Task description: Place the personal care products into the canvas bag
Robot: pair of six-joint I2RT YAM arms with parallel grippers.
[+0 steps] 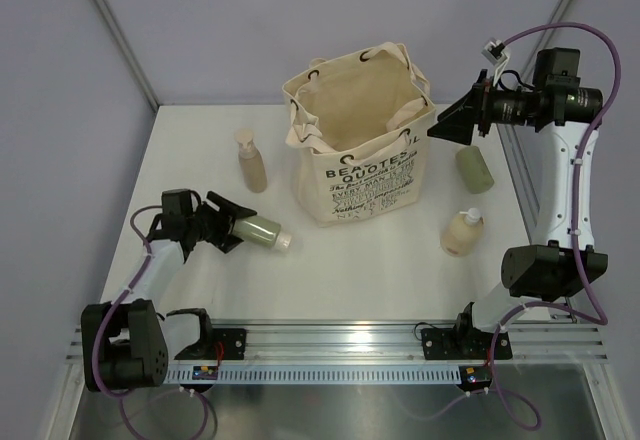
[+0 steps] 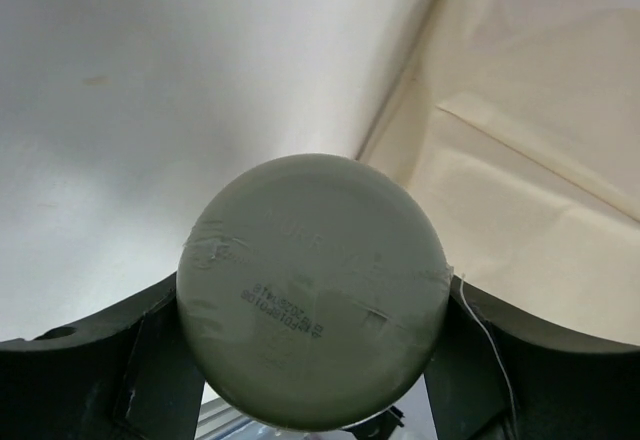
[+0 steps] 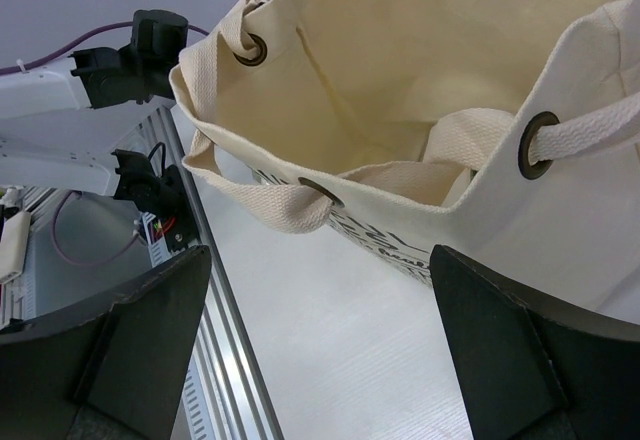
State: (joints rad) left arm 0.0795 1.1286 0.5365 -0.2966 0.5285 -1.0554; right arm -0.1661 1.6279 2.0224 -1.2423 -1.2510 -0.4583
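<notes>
A sage-green bottle [image 1: 256, 230] with a white cap is held tilted above the table, left of the canvas bag [image 1: 365, 140]. My left gripper [image 1: 222, 222] is shut on its base end. In the left wrist view the bottle's round bottom [image 2: 312, 290] fills the gap, and both fingers [image 2: 120, 360] press its sides. The right gripper [image 1: 455, 120] hangs open and holds nothing, raised beside the bag's right rim. Its wrist view looks into the open bag [image 3: 420, 90], and its fingers [image 3: 130, 340] stand wide apart. Three more bottles are out: a beige pump bottle [image 1: 251, 165], a sage-green tube [image 1: 474, 169] and a cream pump bottle [image 1: 463, 232].
The bag stands upright at the table's centre back, mouth open, rope handles [image 3: 290, 205] draped over its rim. The aluminium rail [image 1: 330, 340] runs along the near edge. Grey walls close in the back and both sides.
</notes>
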